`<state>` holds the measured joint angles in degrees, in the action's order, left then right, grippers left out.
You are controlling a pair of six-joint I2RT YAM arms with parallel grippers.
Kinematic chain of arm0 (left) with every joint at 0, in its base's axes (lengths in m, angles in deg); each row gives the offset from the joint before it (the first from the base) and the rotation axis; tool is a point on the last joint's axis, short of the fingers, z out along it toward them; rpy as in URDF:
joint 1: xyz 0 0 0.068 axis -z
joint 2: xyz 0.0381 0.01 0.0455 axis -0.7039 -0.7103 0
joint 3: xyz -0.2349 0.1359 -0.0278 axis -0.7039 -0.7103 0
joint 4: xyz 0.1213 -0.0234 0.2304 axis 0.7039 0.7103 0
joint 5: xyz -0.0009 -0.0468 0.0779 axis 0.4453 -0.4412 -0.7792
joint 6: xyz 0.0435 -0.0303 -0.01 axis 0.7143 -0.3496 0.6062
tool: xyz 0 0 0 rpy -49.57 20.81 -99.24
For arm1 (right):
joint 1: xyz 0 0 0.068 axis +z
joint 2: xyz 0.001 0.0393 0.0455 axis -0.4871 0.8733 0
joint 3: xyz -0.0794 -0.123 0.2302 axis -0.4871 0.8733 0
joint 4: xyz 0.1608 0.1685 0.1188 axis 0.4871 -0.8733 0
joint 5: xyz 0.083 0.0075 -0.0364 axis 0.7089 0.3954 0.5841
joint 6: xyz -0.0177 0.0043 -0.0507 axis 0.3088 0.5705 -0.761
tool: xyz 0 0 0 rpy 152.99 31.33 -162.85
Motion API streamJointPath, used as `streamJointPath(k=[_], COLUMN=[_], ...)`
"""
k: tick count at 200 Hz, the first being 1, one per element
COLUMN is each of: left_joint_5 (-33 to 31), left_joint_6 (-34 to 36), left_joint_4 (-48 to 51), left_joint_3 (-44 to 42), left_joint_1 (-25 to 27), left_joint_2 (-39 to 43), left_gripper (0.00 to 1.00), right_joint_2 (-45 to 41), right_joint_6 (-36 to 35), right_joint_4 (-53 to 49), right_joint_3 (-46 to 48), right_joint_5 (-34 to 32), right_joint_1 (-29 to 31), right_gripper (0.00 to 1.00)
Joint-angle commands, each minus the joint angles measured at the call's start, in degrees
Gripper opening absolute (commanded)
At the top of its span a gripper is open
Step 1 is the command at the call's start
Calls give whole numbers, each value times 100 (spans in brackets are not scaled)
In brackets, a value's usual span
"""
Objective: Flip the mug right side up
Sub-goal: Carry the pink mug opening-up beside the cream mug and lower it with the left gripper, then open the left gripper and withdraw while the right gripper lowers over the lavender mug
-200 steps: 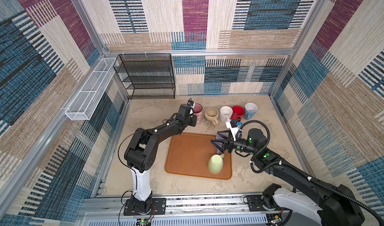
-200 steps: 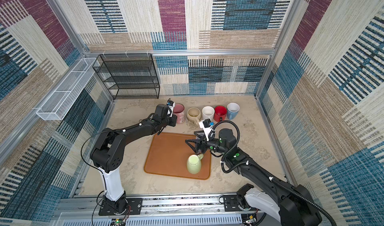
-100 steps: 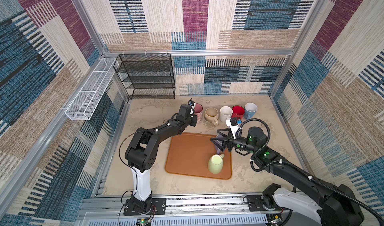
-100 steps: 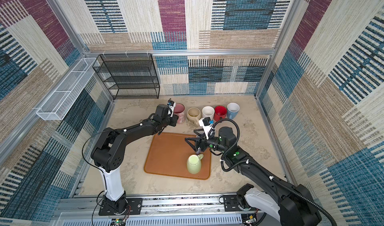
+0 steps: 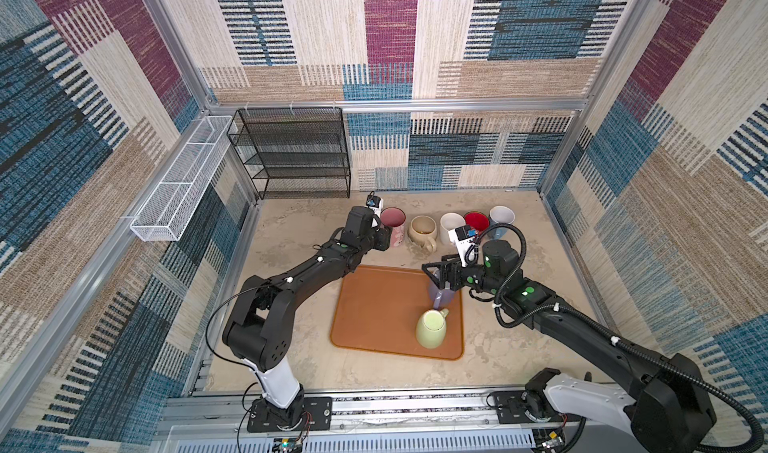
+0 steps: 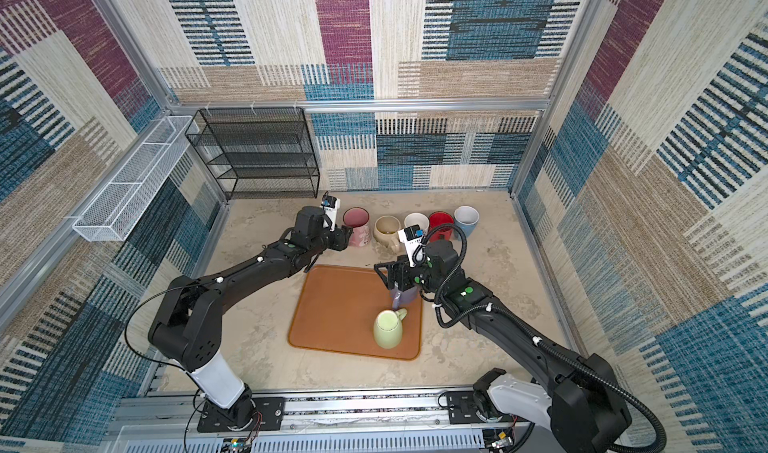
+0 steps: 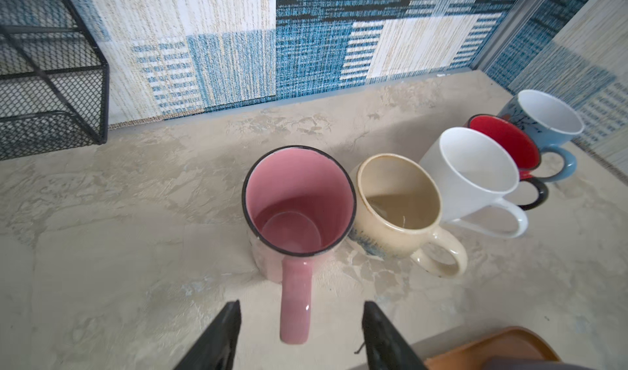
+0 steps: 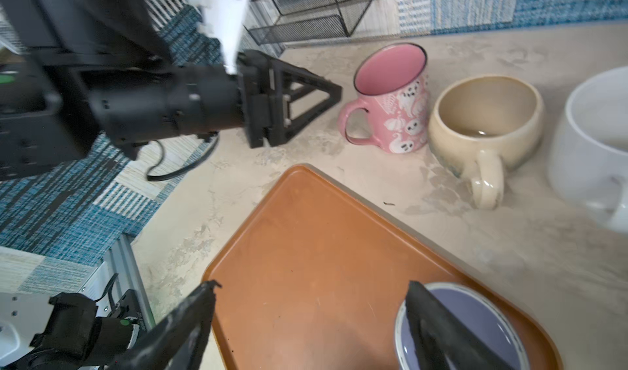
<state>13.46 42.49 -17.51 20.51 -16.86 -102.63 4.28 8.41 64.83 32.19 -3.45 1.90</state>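
five mugs stand mouth up in a row on the table (image 7: 136, 215) near the back wall: a pink mug (image 7: 299, 198) at the left end, then a beige mug (image 7: 397, 198), a white mug (image 7: 472, 171), a red mug (image 7: 503, 137) and a blue mug (image 7: 547, 117). the pink mug is upright, just beside the beige one, and its handle points toward the left gripper (image 7: 301, 305). in the left wrist view we see that gripper's fingers (image 7: 224, 331) spread apart, one on each side of the handle's end, with a gap on both sides, so they grip nothing. in both top views the pink mug sits just beyond the far edge of the orange tray (image 5: 374, 305), near its left corner. two more mugs are on the tray: a green mug (image 5: 432, 330) toward the front right, which looks to us mouth down, and a purple mug (image 8: 482, 314) near the far right corner. the right gripper (image 8: 312, 285) hovers high over that corner with its fingers wide apart. one finger crosses in front of the purple mug, the other hangs over bare tray, and nothing is clamped between them. we cannot tell which way up the purple mug stands.
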Motion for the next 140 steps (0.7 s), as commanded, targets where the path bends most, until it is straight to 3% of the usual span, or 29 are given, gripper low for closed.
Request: streamJointPath(k=[1,18,34,70,140], left_joint_5=[8,136,359,640,869], left_joint_6=[-551,-929,-1248,-1587,-1702], left_joint_4=[271,581,843,1469,2468], left_joint_3=[-212,-310,-423,-717,-1300], left_joint_1=[-2,-2,-2,-3,-2], left_joint_2=[427,749,1072,1936,3827], left_gripper=[72,87,90,91,91], right_joint_2=[-12,-99,-232,-566,-571], right_joint_6=[226,289,351,561,913], right_joint_4=[-605,-918,-1216,-1589,-1379], right_joint_3=[-104,-113,-86,148,556], right_joint_5=[-565,-804,-1058,-1388,-1245], right_joint_1=[7,7,9,11,13], right_gripper=[89,88,88,88,89])
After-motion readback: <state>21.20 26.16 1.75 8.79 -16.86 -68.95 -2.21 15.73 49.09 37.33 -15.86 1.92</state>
